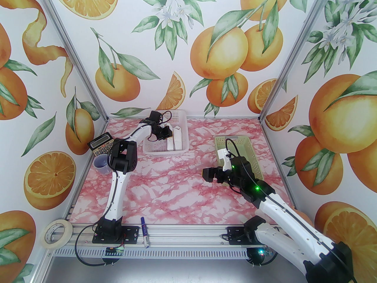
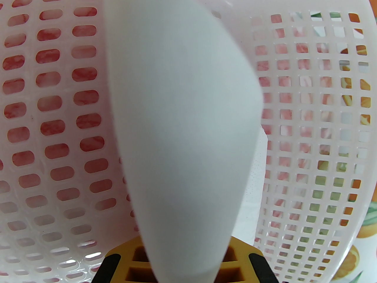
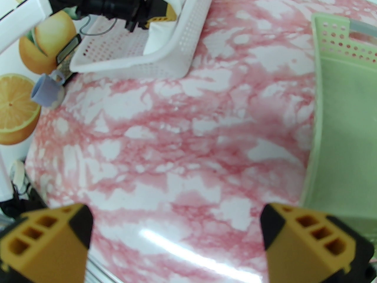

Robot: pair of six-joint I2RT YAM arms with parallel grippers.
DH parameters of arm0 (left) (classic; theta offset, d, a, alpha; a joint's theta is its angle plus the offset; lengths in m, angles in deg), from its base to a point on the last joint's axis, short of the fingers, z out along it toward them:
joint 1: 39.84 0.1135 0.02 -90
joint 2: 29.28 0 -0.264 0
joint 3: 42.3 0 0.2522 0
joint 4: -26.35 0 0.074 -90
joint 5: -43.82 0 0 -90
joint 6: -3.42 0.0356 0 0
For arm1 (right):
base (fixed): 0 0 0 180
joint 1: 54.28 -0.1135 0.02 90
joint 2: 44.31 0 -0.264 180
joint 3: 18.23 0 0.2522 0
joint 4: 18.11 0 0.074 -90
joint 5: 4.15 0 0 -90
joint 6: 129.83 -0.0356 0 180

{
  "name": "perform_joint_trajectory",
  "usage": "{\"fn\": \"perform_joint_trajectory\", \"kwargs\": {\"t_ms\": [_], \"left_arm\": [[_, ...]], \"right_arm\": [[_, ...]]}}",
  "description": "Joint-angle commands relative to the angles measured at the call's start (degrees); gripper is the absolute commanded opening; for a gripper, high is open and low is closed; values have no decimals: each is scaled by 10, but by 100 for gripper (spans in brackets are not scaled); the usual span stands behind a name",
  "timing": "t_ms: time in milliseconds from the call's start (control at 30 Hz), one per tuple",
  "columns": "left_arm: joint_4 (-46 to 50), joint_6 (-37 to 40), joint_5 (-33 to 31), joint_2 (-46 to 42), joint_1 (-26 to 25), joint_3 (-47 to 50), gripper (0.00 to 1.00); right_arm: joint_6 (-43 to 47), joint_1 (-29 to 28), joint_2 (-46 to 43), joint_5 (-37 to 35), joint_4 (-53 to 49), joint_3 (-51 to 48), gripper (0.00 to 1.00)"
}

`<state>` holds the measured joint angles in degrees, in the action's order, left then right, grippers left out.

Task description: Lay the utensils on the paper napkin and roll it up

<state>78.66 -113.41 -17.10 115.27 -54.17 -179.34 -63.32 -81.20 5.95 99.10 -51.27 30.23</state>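
While the left claw [image 1: 166, 134] reaches down into the white mesh basket [image 1: 184, 122] at the far left, its fingers are pinched tight on the paper napkin [image 2: 182, 113]. The sheet bellies up from the grip in a soft curve, well inside the basket walls. Over on the right, the right claw [image 3: 176, 220] hangs spread wide above the pink marbled surface [image 1: 165, 187], just beside the green basket [image 3: 315, 105], gripping nothing. Now the danger, as I read it: that paper is thin, and a lift that drags it along the mesh wall could snag or tear it. A pinch on one edge could also let it slip free or land creased, a poor bed for the utensils. A second white sheet [image 2: 255, 181] shows just behind, and it could ride along.
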Motion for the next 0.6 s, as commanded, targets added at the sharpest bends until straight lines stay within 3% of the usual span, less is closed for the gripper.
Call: {"fn": "perform_joint_trajectory", "kwargs": {"t_ms": [0,400,567], "left_arm": [[10,-9,-4,11,-3,-27,0],[40,-18,-23,16,-8,-45,8],[50,-13,-17,22,-8,-56,22]], "right_arm": [[9,3,2,-10,7,-2,100],[19,3,10,-20,-15,22,100],[20,4,11,-26,-19,26,100]]}}
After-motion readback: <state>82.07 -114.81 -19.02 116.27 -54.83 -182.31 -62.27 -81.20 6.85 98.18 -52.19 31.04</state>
